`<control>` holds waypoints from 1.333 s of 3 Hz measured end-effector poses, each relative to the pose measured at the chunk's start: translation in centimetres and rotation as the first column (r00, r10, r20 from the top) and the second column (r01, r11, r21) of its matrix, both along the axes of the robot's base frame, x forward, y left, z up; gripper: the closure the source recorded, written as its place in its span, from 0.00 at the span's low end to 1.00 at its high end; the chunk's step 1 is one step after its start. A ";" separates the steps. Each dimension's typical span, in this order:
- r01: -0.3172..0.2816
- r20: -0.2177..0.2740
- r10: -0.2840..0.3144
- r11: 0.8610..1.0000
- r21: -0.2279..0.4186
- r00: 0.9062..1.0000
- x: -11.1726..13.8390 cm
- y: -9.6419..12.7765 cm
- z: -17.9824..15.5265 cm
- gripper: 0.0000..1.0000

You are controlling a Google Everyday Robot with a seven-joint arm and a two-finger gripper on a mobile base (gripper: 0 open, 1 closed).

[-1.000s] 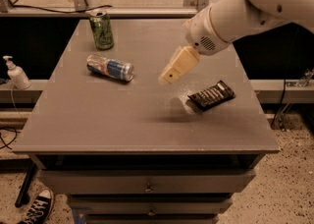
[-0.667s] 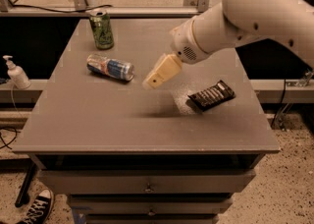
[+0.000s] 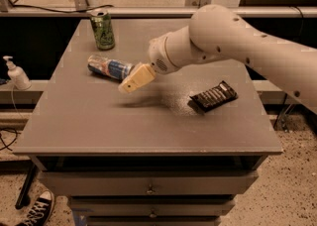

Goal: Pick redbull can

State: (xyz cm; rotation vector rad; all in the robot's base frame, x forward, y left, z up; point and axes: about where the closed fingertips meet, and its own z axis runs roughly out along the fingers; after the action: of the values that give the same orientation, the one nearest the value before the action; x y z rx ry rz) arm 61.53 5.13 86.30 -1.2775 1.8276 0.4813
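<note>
The redbull can [image 3: 108,67] lies on its side on the grey table [image 3: 99,126], left of centre, silver and blue with small red marks. My gripper [image 3: 130,85] hangs just right of and slightly in front of the can's right end, a little above the table top. Its cream-coloured fingers [image 3: 136,79] point down and to the left. The white arm [image 3: 233,41] reaches in from the right. Nothing shows in the gripper.
A green patterned can [image 3: 102,29] stands upright at the back left of the table. A black flat snack wrapper [image 3: 214,96] lies at the right. A soap dispenser [image 3: 17,73] stands off the table at the left. Drawers sit below the table front.
The arm has swung left across the table. The gripper has moved from near the black wrapper to just beside the redbull can. The cans and wrapper have not moved.
</note>
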 end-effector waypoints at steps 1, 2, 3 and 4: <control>0.005 0.018 -0.006 0.999 0.036 1.000 2.1 2.1 -0.6 0.00; 0.005 0.014 -0.006 0.998 0.057 1.000 3.1 3.9 -1.7 0.00; 0.002 0.008 -0.002 0.997 0.071 1.000 3.5 5.0 -2.2 0.18; 0.001 0.006 -0.001 0.997 0.082 1.000 3.6 5.4 -2.3 0.41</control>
State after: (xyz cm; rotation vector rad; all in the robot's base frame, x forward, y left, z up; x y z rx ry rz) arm 65.08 10.57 83.96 -1.2208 1.7851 0.5464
